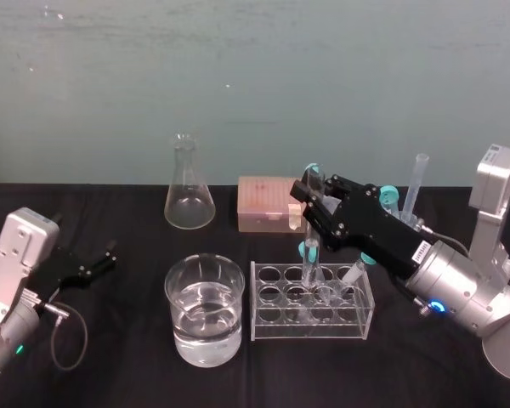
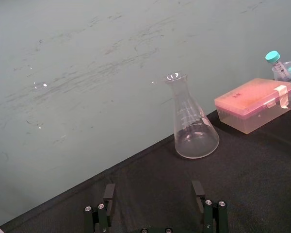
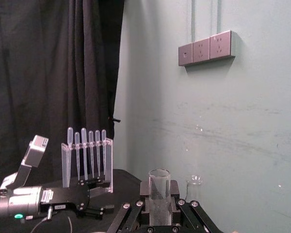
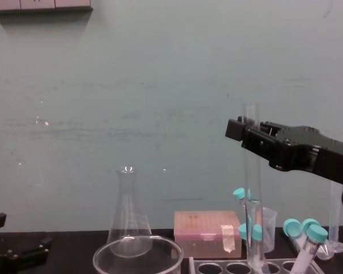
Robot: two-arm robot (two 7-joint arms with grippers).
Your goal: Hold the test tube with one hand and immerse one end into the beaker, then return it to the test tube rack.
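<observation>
Black tabletop (image 1: pixel 110 357): test tube (image 1: pixel 311 255) held upright, clamped between the closed jaws of the right hand (image 1: pixel 308 204), lower end within test tube rack (image 1: pixel 357 327). Beaker (image 1: pixel 204 310) stood just left of rack. Left gripper (image 1: pixel 98 259) parked at table's left, jaws spread, empty.

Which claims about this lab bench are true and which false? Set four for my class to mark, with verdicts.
1. The beaker holds clear liquid. True.
2. The test tube lies flat on the table. False: it stands upright with its lower end in the test tube rack, and the right gripper is closed on it higher up.
3. The left gripper grips the flask. False: it is open and holds nothing, on the robot's left, apart from the flask.
4. The pink box sits behind the rack, nearer the wall. True.
</observation>
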